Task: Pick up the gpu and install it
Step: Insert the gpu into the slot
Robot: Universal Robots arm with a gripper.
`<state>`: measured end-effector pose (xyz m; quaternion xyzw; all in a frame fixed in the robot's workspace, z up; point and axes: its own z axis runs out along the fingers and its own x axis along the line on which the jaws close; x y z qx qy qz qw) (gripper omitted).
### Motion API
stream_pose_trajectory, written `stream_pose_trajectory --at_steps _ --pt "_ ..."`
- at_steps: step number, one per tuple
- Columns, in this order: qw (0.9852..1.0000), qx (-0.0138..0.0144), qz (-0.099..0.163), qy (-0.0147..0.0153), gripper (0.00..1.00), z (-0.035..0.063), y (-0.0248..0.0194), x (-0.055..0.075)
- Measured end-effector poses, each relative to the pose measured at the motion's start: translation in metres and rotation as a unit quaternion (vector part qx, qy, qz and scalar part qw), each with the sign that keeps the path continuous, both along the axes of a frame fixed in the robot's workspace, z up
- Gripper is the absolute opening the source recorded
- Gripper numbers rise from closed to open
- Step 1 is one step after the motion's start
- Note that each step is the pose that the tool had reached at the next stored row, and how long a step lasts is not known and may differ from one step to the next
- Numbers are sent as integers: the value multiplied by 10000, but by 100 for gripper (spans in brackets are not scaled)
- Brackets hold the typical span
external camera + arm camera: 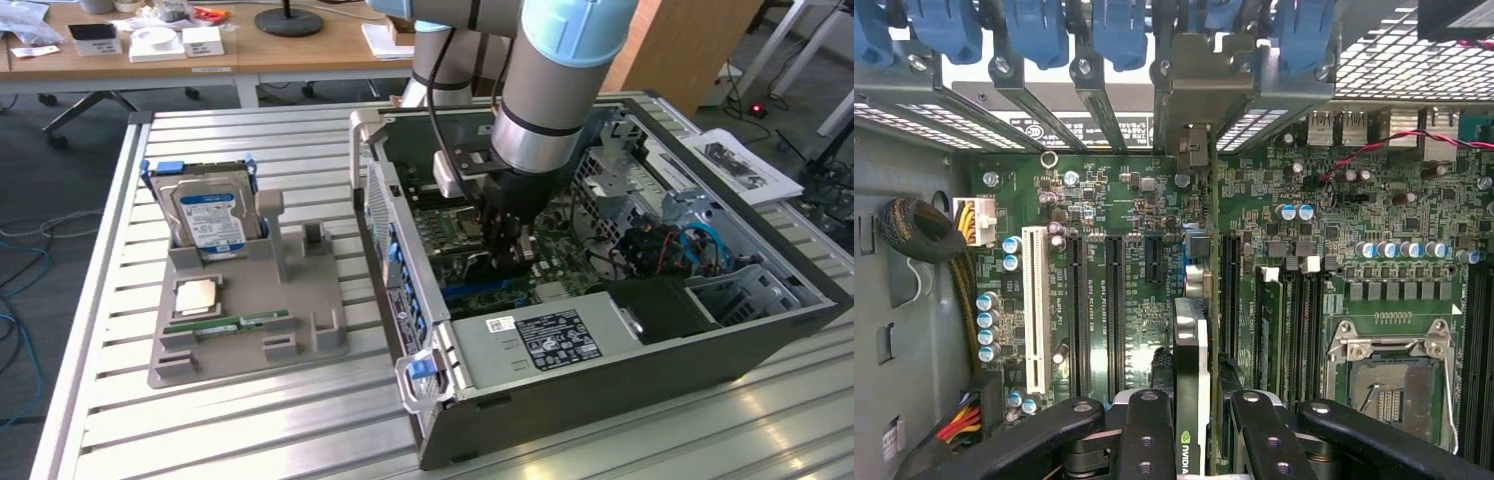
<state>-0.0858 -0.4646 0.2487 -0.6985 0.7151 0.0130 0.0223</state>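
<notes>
The robot arm reaches into the open computer case (601,400), and the gripper (507,258) hangs low over the motherboard (447,225). In the wrist view the gripper (1199,415) is clamped on the gpu (1191,345). Its black fingers (1146,430) press the thin card from both sides, so the card stands on edge between them, with a small green logo on the edge facing the camera.

The card's metal bracket (1194,100) sits at the case's rear wall, in the row of slot covers (1099,110) under the blue latches (1034,30). Whether the card's lower edge sits in a slot cannot be told.

Close on one side of the card lie long black expansion slots (1116,315) and a white slot (1036,310). Close on the other side are memory modules (1274,320), and beyond them the open CPU socket (1389,375). A sleeved cable bundle (924,235) lies against the case wall. The power supply (541,340) sits in the case's near corner.

Outside the case, on the exterior view's left, a grey fixture (227,360) carries a hard drive (211,218), a processor chip (196,296) and a green memory stick (247,323).
</notes>
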Motion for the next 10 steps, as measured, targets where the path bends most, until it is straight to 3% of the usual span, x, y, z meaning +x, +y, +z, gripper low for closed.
stream_pose_trajectory --at_steps 10 --pt "10000 0 -66 0 27 -12 0 0"
